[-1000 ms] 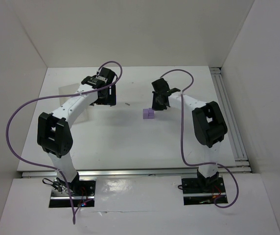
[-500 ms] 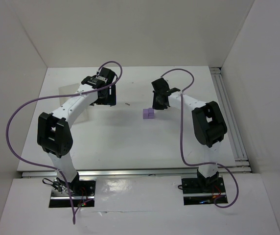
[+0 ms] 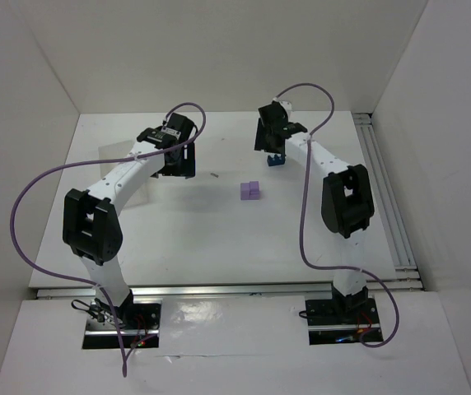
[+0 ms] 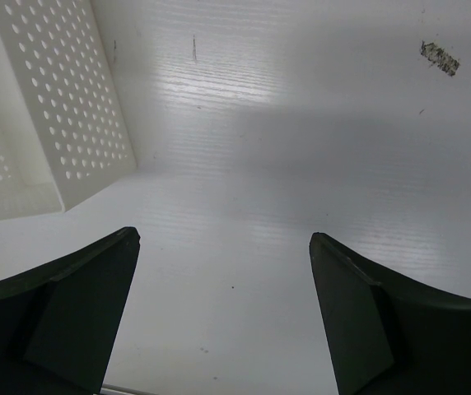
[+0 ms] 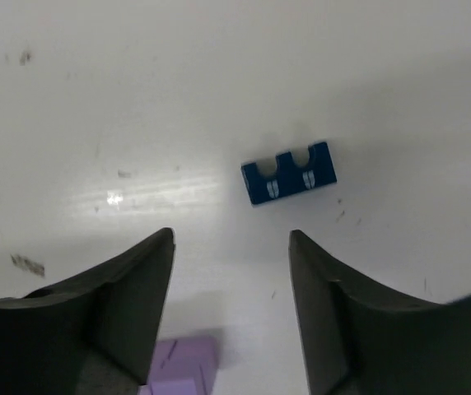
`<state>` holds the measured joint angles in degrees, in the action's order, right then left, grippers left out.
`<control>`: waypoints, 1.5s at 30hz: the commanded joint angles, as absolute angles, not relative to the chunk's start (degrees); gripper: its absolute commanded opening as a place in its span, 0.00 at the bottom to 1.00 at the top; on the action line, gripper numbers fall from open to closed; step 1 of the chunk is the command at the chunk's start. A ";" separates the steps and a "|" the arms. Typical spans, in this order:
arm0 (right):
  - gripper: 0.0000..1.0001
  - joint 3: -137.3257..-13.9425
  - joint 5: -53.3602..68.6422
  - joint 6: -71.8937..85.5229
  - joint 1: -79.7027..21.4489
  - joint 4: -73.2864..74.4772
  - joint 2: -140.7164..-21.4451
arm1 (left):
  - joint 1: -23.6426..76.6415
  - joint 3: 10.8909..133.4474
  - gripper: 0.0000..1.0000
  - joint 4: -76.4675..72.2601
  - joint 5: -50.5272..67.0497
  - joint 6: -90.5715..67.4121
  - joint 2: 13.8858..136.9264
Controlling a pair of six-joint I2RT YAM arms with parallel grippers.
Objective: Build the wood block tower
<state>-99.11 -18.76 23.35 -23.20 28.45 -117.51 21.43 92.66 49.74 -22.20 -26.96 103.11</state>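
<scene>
A small stack of light-purple blocks [image 3: 250,191] stands mid-table; its top corner shows low in the right wrist view [image 5: 182,366]. A dark blue notched block [image 3: 276,160] lies flat on the table behind and to the right of the stack, apart from it. My right gripper [image 3: 269,146] hovers above that spot, open and empty. In its wrist view the blue block [image 5: 289,173] lies just beyond the right gripper [image 5: 230,239], not between the fingers. My left gripper [image 3: 178,167] is open over bare table at the left, seen from its wrist [image 4: 223,239] with nothing in it.
A white perforated tray [image 4: 62,107] stands just left of the left gripper, pale in the top view [image 3: 114,155]. A small dark scrap [image 3: 214,174] lies between the arms. Metal rails [image 3: 384,189] run along the table's right edge. White walls enclose the table.
The right gripper has opened and pulled away from beside the purple stack toward the back of the table. The blue block, unseen before, now lies on the table.
</scene>
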 commanded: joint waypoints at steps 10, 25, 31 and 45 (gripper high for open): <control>0.89 -117.68 -16.44 16.09 -17.49 35.86 -133.93 | 21.36 94.75 0.97 49.83 -23.12 -26.28 105.11; 0.91 -113.82 -8.44 13.80 -15.91 32.00 -134.21 | 21.36 94.75 0.97 49.83 -23.64 -26.28 105.73; 0.72 -114.87 -7.91 13.18 -15.91 31.99 -135.35 | 21.36 94.75 0.97 50.36 -23.64 -26.28 105.73; 0.43 -78.20 -7.30 13.37 -15.91 2.84 -108.05 | 21.36 97.29 0.97 50.36 -18.29 -26.28 105.73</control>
